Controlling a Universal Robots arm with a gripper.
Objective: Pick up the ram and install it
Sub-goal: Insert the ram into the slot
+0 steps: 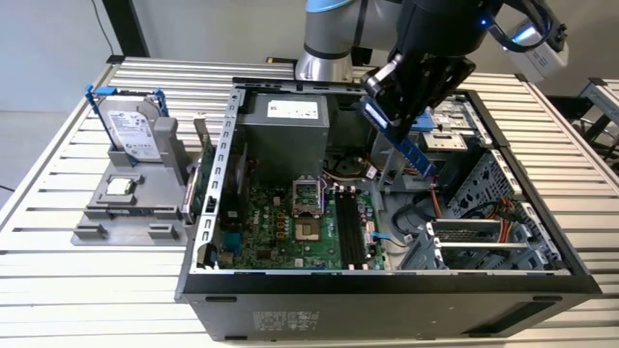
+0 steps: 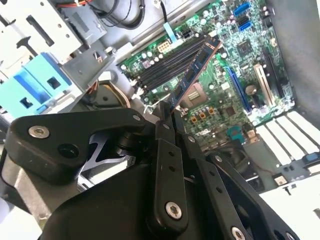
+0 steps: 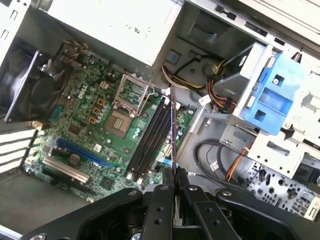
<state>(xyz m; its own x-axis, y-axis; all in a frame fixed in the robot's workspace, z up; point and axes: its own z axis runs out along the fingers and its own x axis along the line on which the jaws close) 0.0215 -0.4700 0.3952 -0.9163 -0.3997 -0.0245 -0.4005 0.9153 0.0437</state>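
The black, jointed hand (image 1: pixel 384 112) is clenched on the ram (image 1: pixel 411 148) near its middle. The ram is a thin, flat blue-green stick with dark chips, and it hangs tilted in the air inside the open computer case (image 1: pixel 387 279), clear of the board below. In the second wrist view the ram (image 2: pixel 192 75) juts out from between the fingers (image 2: pixel 163 131) over the green motherboard (image 2: pixel 240 60). In the first wrist view it shows edge-on (image 3: pixel 173 135), roughly in line with the long black slots (image 3: pixel 150 145).

The case is bare sheet metal with a dark front edge. It stands on a white slatted table (image 1: pixel 97 290). At the exterior view's left, a grey moulded holder (image 1: pixel 126 210) carries a silver hard drive (image 1: pixel 130 134) with blue rails and a small square CPU chip (image 1: pixel 120 186). Behind is a pale wall.
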